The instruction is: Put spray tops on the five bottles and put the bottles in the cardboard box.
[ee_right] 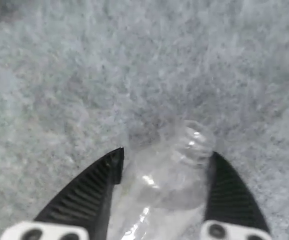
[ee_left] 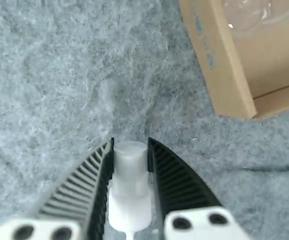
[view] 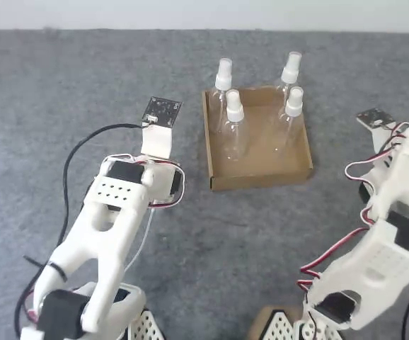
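Observation:
My left gripper (ee_left: 129, 145) is shut on a white spray top (ee_left: 129, 190), held over grey carpet a short way from the cardboard box (ee_left: 224, 65). A clear bottle (ee_right: 164, 185) with a bare threaded neck (ee_right: 194, 142) sits between the fingers of my right gripper (ee_right: 167, 155), which is closing around it just above the carpet. In the high view the cardboard box (view: 261, 177) sits at centre, with several clear bottles in it, each with a white spray top (view: 234, 106). The left arm (view: 119, 212) is left of the box, the right arm (view: 395, 212) at the right edge.
Grey carpet (view: 63, 85) covers the whole table. Open carpet lies between the two arms in front of the box. A black cable (view: 73, 159) loops beside the left arm.

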